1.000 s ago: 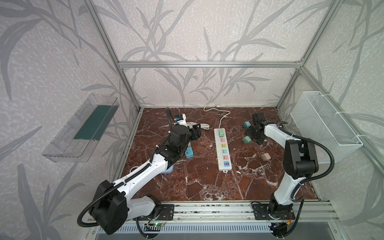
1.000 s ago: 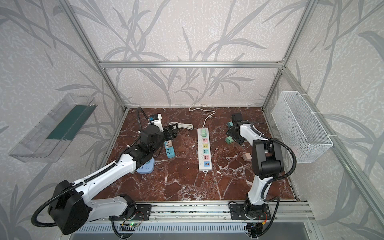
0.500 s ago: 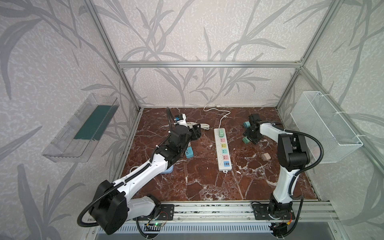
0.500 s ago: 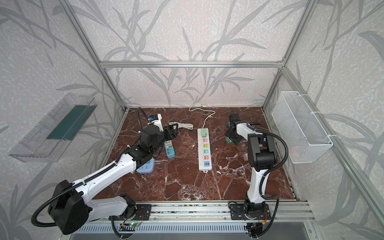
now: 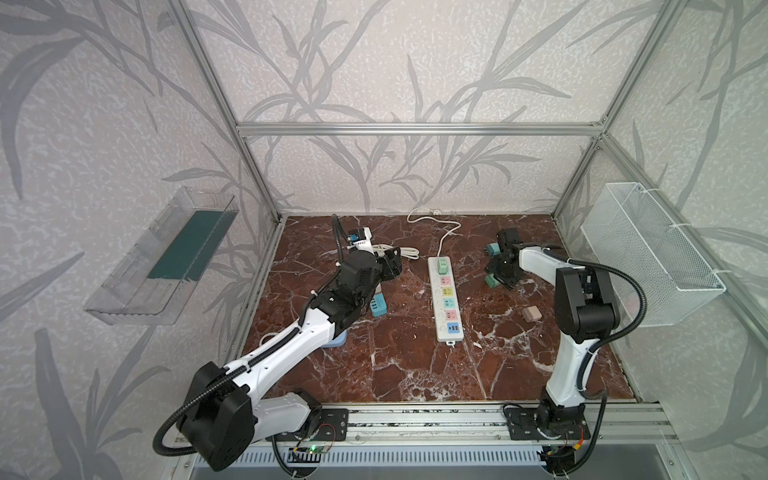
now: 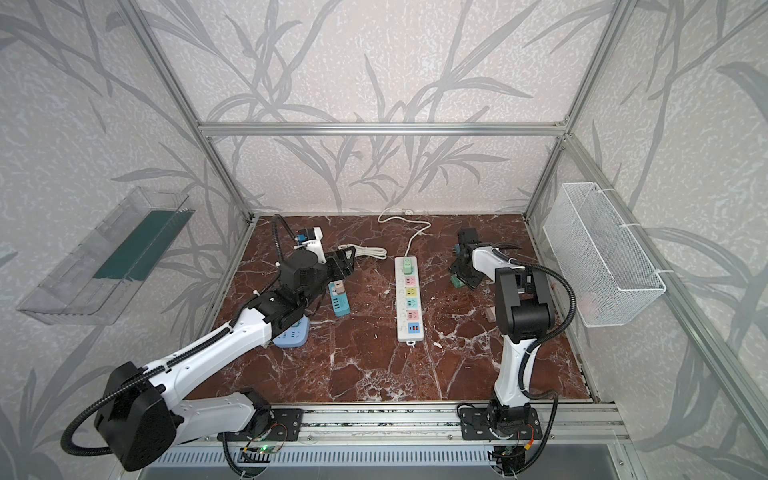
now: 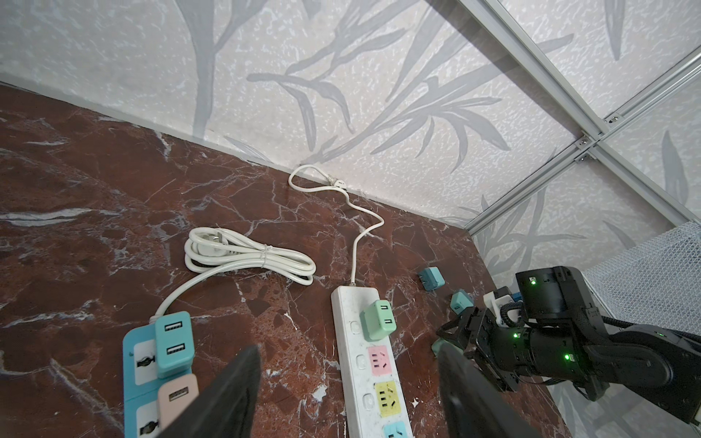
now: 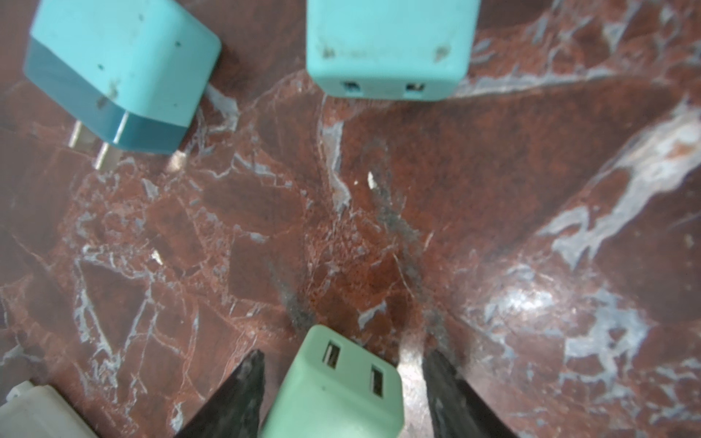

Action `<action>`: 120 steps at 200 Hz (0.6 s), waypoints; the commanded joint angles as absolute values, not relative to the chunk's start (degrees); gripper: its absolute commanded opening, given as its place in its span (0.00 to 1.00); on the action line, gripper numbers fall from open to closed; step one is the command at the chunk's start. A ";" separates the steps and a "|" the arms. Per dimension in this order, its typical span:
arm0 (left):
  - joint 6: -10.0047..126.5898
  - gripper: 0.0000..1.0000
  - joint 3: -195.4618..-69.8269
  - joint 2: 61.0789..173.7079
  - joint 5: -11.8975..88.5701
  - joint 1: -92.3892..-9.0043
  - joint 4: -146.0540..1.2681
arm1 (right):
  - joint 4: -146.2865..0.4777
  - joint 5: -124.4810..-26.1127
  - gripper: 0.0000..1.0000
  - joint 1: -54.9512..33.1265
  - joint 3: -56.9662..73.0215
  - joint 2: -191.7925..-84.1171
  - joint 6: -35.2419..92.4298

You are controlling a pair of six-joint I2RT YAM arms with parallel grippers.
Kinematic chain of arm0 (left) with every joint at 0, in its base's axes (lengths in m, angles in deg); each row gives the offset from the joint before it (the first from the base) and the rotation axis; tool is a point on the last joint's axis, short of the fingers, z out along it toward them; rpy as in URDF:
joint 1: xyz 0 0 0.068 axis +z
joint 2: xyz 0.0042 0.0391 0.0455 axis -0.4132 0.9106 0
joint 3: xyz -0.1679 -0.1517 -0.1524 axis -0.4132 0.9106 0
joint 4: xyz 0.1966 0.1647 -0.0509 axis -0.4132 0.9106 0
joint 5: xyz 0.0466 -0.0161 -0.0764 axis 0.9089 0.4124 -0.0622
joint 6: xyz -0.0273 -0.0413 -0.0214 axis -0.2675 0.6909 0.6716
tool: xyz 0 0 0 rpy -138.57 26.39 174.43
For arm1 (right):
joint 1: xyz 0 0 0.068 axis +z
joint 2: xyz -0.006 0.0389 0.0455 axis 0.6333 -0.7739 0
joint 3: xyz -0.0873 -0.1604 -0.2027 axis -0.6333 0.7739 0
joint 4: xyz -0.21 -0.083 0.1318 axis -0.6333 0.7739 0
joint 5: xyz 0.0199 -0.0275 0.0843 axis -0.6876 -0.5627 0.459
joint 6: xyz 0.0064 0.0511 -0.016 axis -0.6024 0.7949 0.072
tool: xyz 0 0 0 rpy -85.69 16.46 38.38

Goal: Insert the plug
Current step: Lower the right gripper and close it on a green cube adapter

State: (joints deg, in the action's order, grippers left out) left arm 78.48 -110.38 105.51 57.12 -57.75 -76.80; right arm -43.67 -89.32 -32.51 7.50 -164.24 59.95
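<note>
Within the right hand, green plug has side room.

Open floor nearside (power strip centre)

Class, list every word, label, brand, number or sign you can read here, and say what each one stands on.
No readable text anywhere in these views.
white power strip: coloured socket faces only, no legible lettering.
blue power strip: any markings are too small to read.
mint charger: no lettering shows.
</note>
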 commanded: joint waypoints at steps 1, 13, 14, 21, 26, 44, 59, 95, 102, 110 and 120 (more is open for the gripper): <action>78.34 0.73 -110.22 103.91 57.92 -57.40 -77.59 | -42.77 -89.61 0.66 -32.18 6.56 -163.79 60.08; 78.34 0.73 -110.30 103.71 57.90 -57.39 -77.61 | -42.08 -89.39 0.65 -32.18 5.89 -164.45 60.16; 78.34 0.73 -110.30 103.67 57.90 -57.38 -77.60 | -42.04 -89.39 0.65 -32.18 5.86 -164.47 60.18; 78.34 0.73 -110.23 103.41 58.07 -57.41 -77.59 | -42.09 -89.35 0.64 -32.18 5.83 -164.67 60.12; 78.31 0.73 -110.23 103.30 58.18 -57.33 -77.59 | -42.09 -89.23 0.63 -32.18 5.83 -164.80 60.18; 78.34 0.73 -110.30 102.97 58.25 -57.15 -77.49 | -41.98 -89.39 0.59 -32.17 5.86 -164.60 59.94; 78.49 0.74 -110.26 102.84 58.17 -57.07 -77.50 | -42.70 -89.24 0.54 -32.13 6.22 -164.24 59.62; 78.95 0.73 -110.23 103.02 57.70 -56.79 -77.58 | -42.87 -88.95 0.37 -32.18 6.72 -163.52 58.67; 78.87 0.73 -110.30 103.01 57.64 -56.83 -77.63 | -43.05 -88.83 0.34 -32.18 6.96 -163.40 58.30; 78.89 0.73 -110.28 103.04 57.80 -56.77 -77.58 | -42.91 -88.69 0.33 -32.15 7.18 -163.16 57.84; 78.87 0.73 -110.29 103.09 57.78 -56.73 -77.65 | -42.53 -88.84 0.32 -32.15 7.43 -162.69 57.06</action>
